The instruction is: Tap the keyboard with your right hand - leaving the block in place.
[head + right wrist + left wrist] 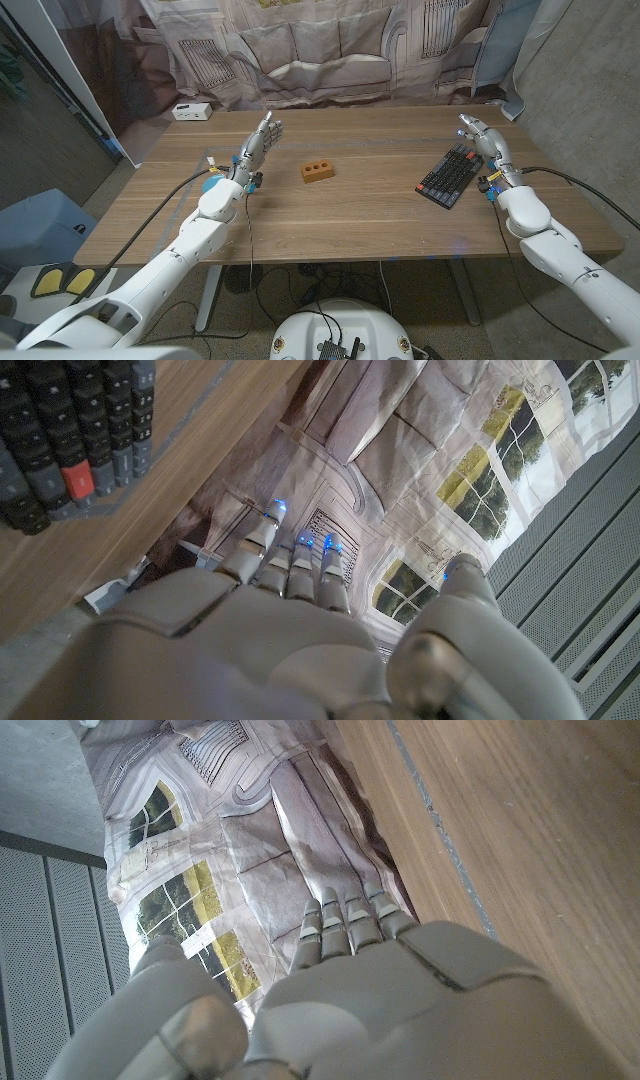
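Observation:
A dark keyboard (450,174) with a few red keys lies slanted on the right part of the wooden table (380,215); its keys (70,435) also appear in the right wrist view. My right hand (484,141) stands just to the right of the keyboard's far end, fingers straight and apart, holding nothing. An orange-brown block (317,172) with three holes sits near the table's middle. My left hand (258,146) stands left of the block, a short gap away, fingers stretched out and empty.
A small white box (190,112) sits at the table's far left corner. A blue object (211,183) lies by my left wrist. Cables run along both arms. A printed backdrop (330,50) hangs behind the table.

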{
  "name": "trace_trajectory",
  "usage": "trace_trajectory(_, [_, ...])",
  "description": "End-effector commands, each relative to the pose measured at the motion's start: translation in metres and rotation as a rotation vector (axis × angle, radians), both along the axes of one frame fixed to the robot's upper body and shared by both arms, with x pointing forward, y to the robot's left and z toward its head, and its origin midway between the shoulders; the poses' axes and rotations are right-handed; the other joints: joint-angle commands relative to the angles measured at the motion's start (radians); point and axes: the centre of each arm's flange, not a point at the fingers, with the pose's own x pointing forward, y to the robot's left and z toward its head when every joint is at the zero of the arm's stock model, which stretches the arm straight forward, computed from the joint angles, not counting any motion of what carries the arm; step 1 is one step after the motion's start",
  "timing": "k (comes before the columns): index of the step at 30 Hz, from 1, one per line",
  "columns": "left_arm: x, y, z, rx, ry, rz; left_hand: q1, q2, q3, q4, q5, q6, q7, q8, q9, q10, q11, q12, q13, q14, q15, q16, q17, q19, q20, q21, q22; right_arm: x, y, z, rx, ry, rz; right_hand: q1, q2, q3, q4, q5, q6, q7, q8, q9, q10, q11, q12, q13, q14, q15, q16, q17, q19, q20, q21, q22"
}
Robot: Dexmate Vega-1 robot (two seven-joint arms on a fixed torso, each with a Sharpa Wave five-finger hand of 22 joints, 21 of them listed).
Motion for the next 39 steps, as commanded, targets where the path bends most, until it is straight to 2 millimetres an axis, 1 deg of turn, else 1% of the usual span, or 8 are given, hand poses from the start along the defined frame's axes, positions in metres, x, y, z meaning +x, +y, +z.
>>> trace_trajectory(1, [-0.005, 0.000, -0.002, -0.003, -0.021, 0.012, 0.010, -0.004, 0.000, -0.007, 0.003, 0.014, -0.001, 0.009, 0.006, 0.014, 0.001, 0.009, -0.001, 0.016, -0.002, 0.009, 0.001, 0.016, 0.001, 0.001, 0.005, -0.009, -0.007, 0.003, -0.093, 0.002, -0.177, 0.002, -0.004, -0.003, -0.001, 0.005, -0.009, 0.000, -0.003, 0.001, -0.010, -0.006, -0.007, 0.005, -0.007, -0.002, -0.002, 0.002, -0.009, 0.001, -0.006, 0.005])
trace_trajectory(5, [-0.006, 0.000, -0.004, -0.007, -0.019, 0.014, 0.011, -0.004, 0.000, -0.008, 0.003, 0.018, -0.001, 0.009, 0.006, 0.017, 0.001, 0.009, -0.003, 0.018, 0.000, 0.009, 0.001, 0.019, 0.002, -0.001, 0.005, -0.011, -0.009, 0.003, -0.106, 0.011, -0.232, 0.001, -0.004, -0.004, -0.002, 0.006, -0.013, -0.008, -0.005, 0.001, -0.023, -0.015, -0.012, 0.005, -0.018, -0.007, -0.006, 0.000, -0.020, 0.000, -0.015, 0.005])
trace_trajectory(10, [-0.008, 0.001, -0.006, -0.008, -0.018, 0.014, 0.012, -0.004, 0.000, -0.009, 0.003, 0.022, -0.001, 0.010, 0.006, 0.019, 0.001, 0.009, -0.005, 0.019, 0.001, 0.008, 0.001, 0.020, 0.004, -0.003, 0.005, -0.014, -0.013, 0.005, -0.120, 0.015, -0.278, 0.001, -0.004, -0.005, -0.002, 0.006, -0.018, -0.017, -0.007, 0.001, -0.025, -0.018, -0.012, 0.005, -0.022, -0.009, -0.007, 0.000, -0.023, 0.001, -0.019, 0.005])
trace_trajectory(13, [-0.009, 0.001, -0.007, -0.007, -0.020, 0.016, 0.012, -0.003, 0.000, -0.009, 0.003, 0.023, -0.001, 0.009, 0.006, 0.019, 0.000, 0.009, -0.005, 0.020, 0.000, 0.008, 0.001, 0.020, 0.004, -0.004, 0.005, -0.016, -0.015, 0.007, -0.135, 0.011, -0.298, 0.002, -0.003, -0.005, -0.002, 0.007, -0.018, -0.018, -0.006, 0.001, -0.028, -0.016, -0.013, 0.005, -0.024, -0.009, -0.007, 0.000, -0.023, 0.000, -0.021, 0.005])
trace_trajectory(21, [-0.012, 0.001, -0.009, -0.018, -0.025, 0.018, 0.013, -0.002, -0.001, -0.010, 0.003, 0.032, 0.000, 0.010, 0.006, 0.026, 0.003, 0.010, -0.009, 0.029, -0.001, 0.008, 0.001, 0.026, 0.004, -0.008, 0.005, -0.018, -0.018, 0.008, -0.202, 0.017, -0.412, 0.002, -0.003, -0.006, -0.003, 0.007, -0.020, -0.021, -0.007, 0.001, -0.028, -0.026, -0.012, 0.005, -0.025, -0.013, -0.007, -0.001, -0.023, 0.000, -0.024, 0.005])
trace_trajectory(25, [-0.012, -0.001, -0.009, -0.026, -0.036, 0.011, 0.014, -0.001, -0.001, -0.011, 0.003, 0.037, -0.001, 0.010, 0.006, 0.029, 0.005, 0.010, -0.011, 0.031, -0.001, 0.007, 0.001, 0.029, 0.006, -0.010, 0.005, -0.019, -0.019, 0.008, -0.217, 0.016, -0.445, 0.002, -0.003, -0.006, -0.003, 0.007, -0.020, -0.025, -0.006, 0.001, -0.026, -0.027, -0.011, 0.005, -0.021, -0.017, -0.005, -0.002, -0.022, 0.000, -0.025, 0.005])
trace_trajectory(28, [-0.013, -0.001, -0.007, -0.029, -0.044, 0.010, 0.014, -0.001, -0.001, -0.011, 0.003, 0.039, -0.001, 0.010, 0.006, 0.032, 0.002, 0.011, -0.012, 0.032, -0.001, 0.007, 0.001, 0.033, 0.006, -0.010, 0.005, -0.020, -0.019, 0.010, -0.240, 0.019, -0.478, 0.003, -0.003, -0.006, -0.004, 0.008, -0.019, -0.026, -0.006, 0.001, -0.021, -0.032, -0.009, 0.005, -0.019, -0.017, -0.004, -0.002, -0.021, -0.001, -0.027, 0.005])
trace_trajectory(39, [-0.015, 0.000, -0.006, -0.024, -0.046, 0.011, 0.016, 0.001, -0.001, -0.013, 0.002, 0.045, 0.001, 0.009, 0.006, 0.036, 0.005, 0.011, -0.015, 0.038, -0.001, 0.007, 0.001, 0.040, 0.007, -0.013, 0.005, -0.019, -0.017, 0.017, -0.329, 0.052, -0.574, 0.002, -0.002, -0.007, -0.004, 0.008, -0.019, -0.028, -0.006, 0.001, -0.028, -0.033, -0.011, 0.005, -0.021, -0.016, -0.004, -0.003, -0.019, -0.003, -0.030, 0.006])
